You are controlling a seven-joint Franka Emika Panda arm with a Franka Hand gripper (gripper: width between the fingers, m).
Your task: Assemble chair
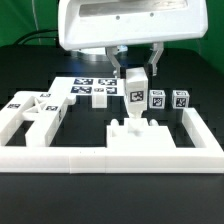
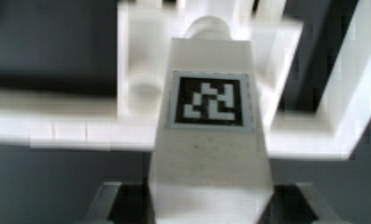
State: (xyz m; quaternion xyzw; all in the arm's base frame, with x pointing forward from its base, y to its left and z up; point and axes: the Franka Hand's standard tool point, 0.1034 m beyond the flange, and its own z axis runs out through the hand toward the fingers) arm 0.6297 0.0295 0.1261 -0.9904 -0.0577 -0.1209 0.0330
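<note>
Post (image 1: 137, 88) clamped in jaws, slab (image 1: 150, 138) against rail (image 1: 90, 160)

The wrist view is blurred—the post (image 2: 208, 155) runs off its edge and hides much of what lies behind it. In the exterior view the arm (image 1: 125, 25) is cut off at the top edge.

Black tabletop (image 1: 30, 200), green backdrop (image 1: 25, 30)

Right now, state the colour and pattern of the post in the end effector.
White post with a black-and-white square tag; wrist view shows it best.
</note>
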